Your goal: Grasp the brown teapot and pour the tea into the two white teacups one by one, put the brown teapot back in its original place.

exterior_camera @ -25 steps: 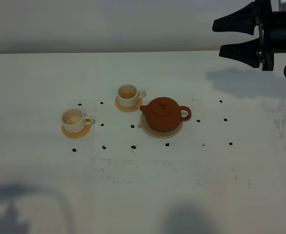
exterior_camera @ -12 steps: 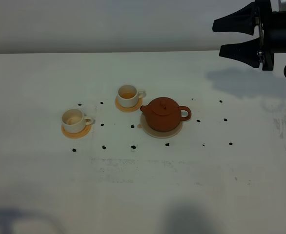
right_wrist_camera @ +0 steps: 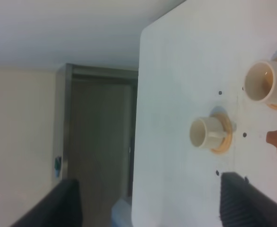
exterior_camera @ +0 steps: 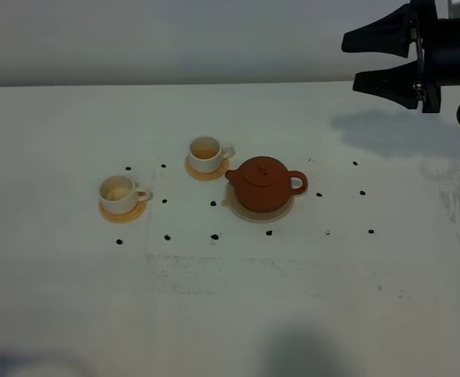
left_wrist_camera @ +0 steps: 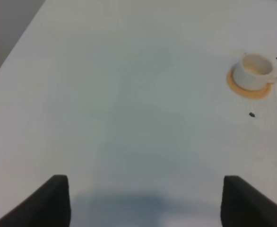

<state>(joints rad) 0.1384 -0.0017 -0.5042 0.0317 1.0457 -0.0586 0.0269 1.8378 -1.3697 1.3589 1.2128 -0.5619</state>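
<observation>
Shows the right end effector [exterior_camera: 349, 63] raised at the far right, jaws spread and gripping nothing, well apart from the brown teapot [exterior_camera: 261, 184] near the tabletop [exterior_camera: 73, 298] centre. Shows the left end effector [left_wrist_camera: 145, 182] spread wide too, released. Places the teapot upright on a flat, round, pale beige trivet [exterior_camera: 281, 212]: squat matte reddish-brown clay, knobbed lid, short spout, loop handle. Adds a far white teacup [exterior_camera: 206, 154], seemingly holding amber liquid, and a left white teacup [exterior_camera: 120, 193], each on an orange-tan coaster [exterior_camera: 201, 173].

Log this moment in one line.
brown teapot: on trivet, ungrasped | left teacup, rear teacup: on coasters | right gripper: open, empty, clear of teapot | left gripper: open, empty
</observation>
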